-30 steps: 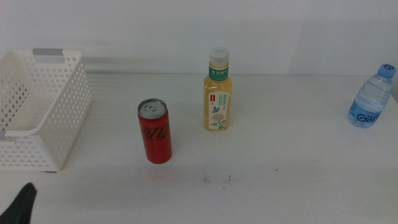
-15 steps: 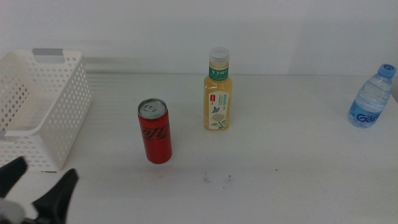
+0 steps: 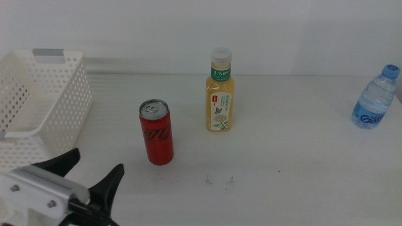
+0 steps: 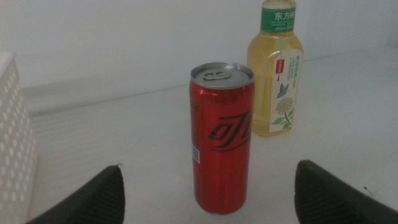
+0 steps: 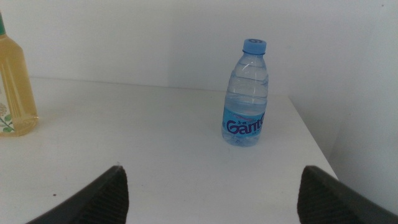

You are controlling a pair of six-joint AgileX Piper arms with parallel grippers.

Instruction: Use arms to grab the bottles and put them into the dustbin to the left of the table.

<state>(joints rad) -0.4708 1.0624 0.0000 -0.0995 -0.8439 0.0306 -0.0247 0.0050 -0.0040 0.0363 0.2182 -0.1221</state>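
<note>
White counter [image 3: 301, 163] carrying an upright can [image 3: 156, 132], tea bottle [image 3: 220, 92] and, far right, water bottle [image 3: 375, 97]; bin [image 3: 38, 107] at left. Left hand [image 3: 88, 176], jaws apart, near the can. Right hand [image 5: 211, 186], jaws apart, faces the water bottle.

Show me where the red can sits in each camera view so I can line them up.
Middle view: red can left of centre, upright on the table.
Left wrist view: centred, between the open jaws.
Right wrist view: not in it.
Shared landmark: yellow tea bottle, in all three.
</note>
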